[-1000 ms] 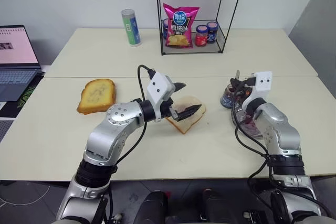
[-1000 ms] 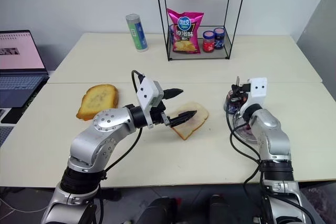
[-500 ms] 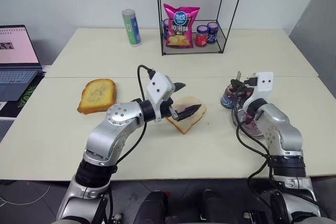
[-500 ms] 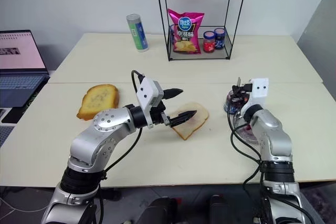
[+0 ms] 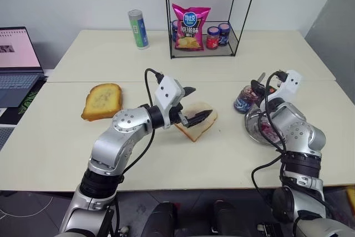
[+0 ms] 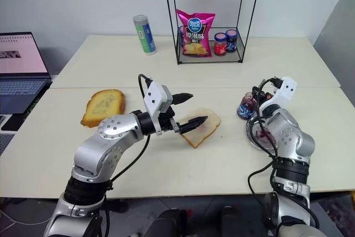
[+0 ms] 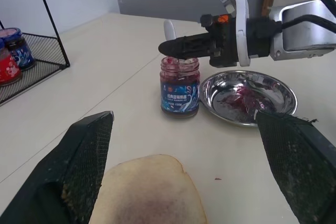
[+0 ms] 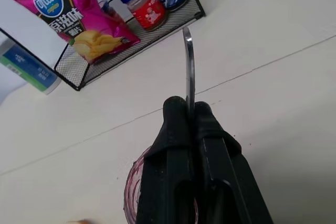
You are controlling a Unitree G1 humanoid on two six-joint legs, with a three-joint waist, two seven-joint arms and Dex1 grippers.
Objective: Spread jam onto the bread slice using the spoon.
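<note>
We are gripping the spoon [image 8: 188,61] in our right tool [image 8: 188,109] over the jar [image 7: 179,86], left tool [image 5: 195,105] open, bread [image 7: 152,192] barely smeared

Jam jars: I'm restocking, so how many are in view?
4: an open blue-labelled glass jam jar on the table beside the round steel dish; a red-labelled jar and two other blue-lidded jars in the black wire rack. Others may hide behind the pink chip bag.

Both head eyes look down over the table [image 5: 183,165]; wrist views sit close, sharing the open jar [image 7: 180,86]
</note>
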